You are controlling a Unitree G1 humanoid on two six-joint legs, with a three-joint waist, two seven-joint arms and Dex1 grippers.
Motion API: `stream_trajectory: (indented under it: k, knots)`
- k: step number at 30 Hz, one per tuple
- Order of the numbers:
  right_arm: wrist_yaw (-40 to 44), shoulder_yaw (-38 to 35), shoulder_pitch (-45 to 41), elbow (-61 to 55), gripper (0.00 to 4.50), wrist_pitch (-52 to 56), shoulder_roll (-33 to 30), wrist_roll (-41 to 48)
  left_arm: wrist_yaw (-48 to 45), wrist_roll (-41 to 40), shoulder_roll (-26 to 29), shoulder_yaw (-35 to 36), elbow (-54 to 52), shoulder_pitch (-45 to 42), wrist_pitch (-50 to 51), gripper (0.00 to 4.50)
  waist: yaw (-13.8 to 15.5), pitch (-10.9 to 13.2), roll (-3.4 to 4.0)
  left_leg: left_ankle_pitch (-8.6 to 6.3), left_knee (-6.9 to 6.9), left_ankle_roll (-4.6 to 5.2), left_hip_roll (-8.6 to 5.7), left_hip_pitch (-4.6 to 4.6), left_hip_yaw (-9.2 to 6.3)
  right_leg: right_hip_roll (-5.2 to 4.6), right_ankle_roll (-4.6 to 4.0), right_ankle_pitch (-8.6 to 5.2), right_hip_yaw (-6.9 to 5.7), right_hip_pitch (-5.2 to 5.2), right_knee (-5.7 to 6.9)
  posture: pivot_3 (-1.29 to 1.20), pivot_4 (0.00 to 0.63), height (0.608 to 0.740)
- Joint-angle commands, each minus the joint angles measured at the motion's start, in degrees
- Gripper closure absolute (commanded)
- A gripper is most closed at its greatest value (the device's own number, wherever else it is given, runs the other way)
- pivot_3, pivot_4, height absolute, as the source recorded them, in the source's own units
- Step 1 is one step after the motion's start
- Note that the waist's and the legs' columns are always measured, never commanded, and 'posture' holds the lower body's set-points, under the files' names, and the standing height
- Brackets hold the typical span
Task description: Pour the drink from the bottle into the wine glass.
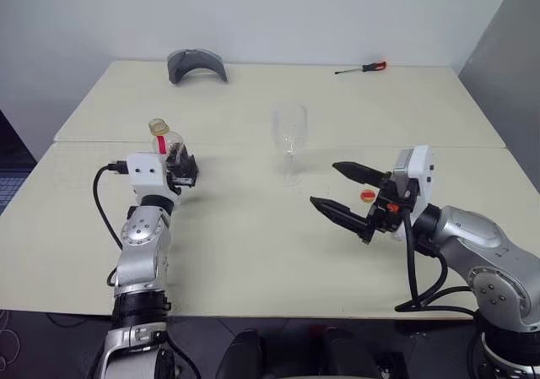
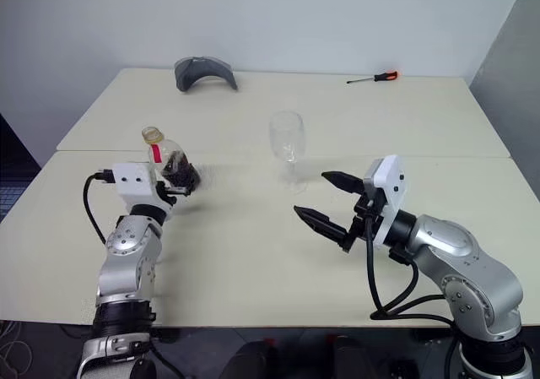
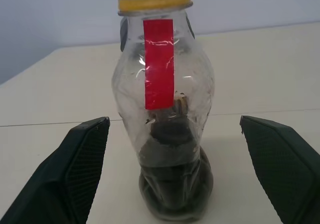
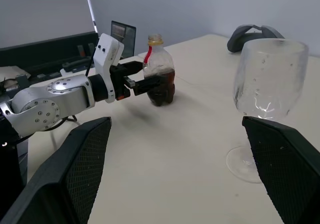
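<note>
The small squat clear plastic bottle (image 3: pixel 165 109) of dark drink (image 3: pixel 172 184) stands centred between the left gripper's (image 1: pixel 182 173) spread fingers; these should be closed low on the body, level, before lifting toward the empty wine glass (image 1: pixel 289 138)

Bottle (image 3: pixel 165 119) mouth beyond frame edge

One bottle (image 2: pixel 170 161), one wine glass (image 2: pixel 288 147), one screwdriver (image 2: pixel 372 78), one grey object (image 2: pixel 204 72)
</note>
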Motion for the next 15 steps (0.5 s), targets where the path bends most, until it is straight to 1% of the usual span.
stream_trajectory:
  k: [1,7,11,15]
  knots:
    - [-1.66,-0.92,-1.27,-1.50,0.03,-0.50,-0.16,1.06,-1.44,-0.47,1.61,0.35,4.69,-3.89,-4.04,0.00,0.00,0.00,0.00,0.00,0.00,0.00,0.00,0.00,0.00,0.00,0.00,0.00,0.00,0.00,0.00,0.00,0.150,0.740]
    - [-3.17,-0.89,-1.67,-1.37,0.03,-0.42,-0.24,1.28,-2.77,0.08,2.69,0.21,18.70,-11.30,-10.45,0.00,-0.02,0.00,-0.01,0.00,0.01,-0.01,-0.01,0.00,0.00,0.00,0.00,0.00,-0.01,-0.01,0.01,0.00,0.150,0.740]
    - [-3.73,-1.11,-1.97,-1.26,0.03,-0.31,-0.42,1.52,-2.91,0.52,2.75,-0.23,23.50,-13.68,-13.94,0.00,-0.04,0.00,-0.02,0.01,0.01,-0.01,-0.01,-0.01,0.01,0.00,0.01,0.00,0.00,-0.01,-0.01,0.00,0.150,0.740]
    - [-4.25,-1.31,-1.87,-1.32,0.03,-0.17,-0.52,1.70,-3.25,0.01,2.67,-0.10,25.99,-14.84,-16.16,0.00,-0.03,0.00,-0.02,0.01,0.01,-0.02,-0.01,-0.02,0.01,-0.01,0.00,0.00,0.00,-0.02,0.00,0.00,0.150,0.740]
